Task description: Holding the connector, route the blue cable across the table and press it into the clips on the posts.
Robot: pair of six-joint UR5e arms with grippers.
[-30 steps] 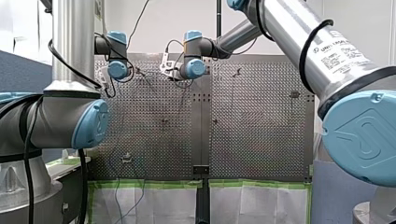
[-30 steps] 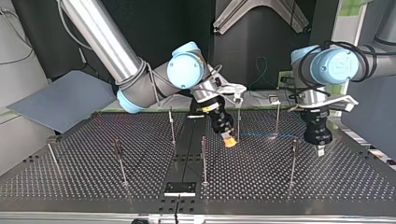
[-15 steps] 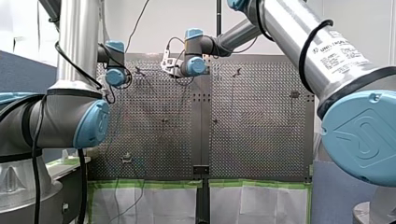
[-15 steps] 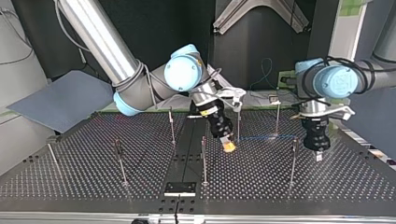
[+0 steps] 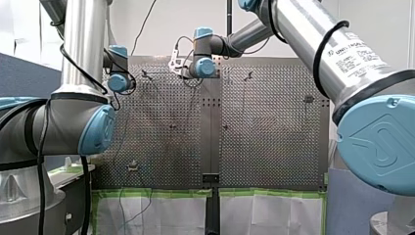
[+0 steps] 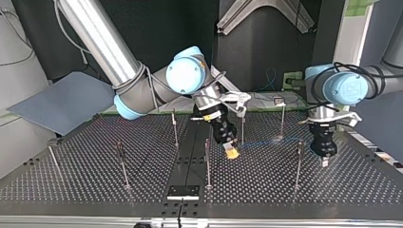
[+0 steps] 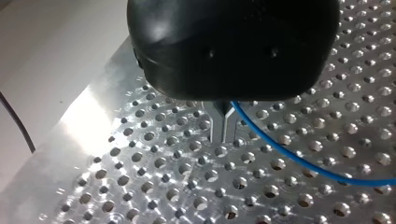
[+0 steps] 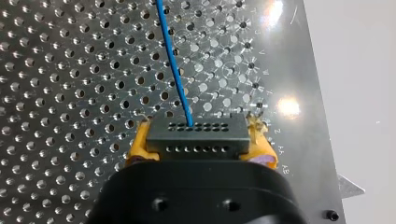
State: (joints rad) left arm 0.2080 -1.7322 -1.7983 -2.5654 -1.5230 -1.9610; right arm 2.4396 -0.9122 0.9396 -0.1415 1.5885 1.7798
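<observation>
Perforated table with posts; our right gripper clamped on the connector; our left gripper pinched narrow on the blue cable, strung between them right of centre in the top view; pressing-in, we judge, all still to do.

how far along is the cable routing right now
Done: the connector is clamped in my right hand, between yellow pads. In hand: the blue cable stretches from it toward my left hand, metal fingers closed at it. Left: pressing it into the clips on the posts; none visibly holds it yet.
</observation>
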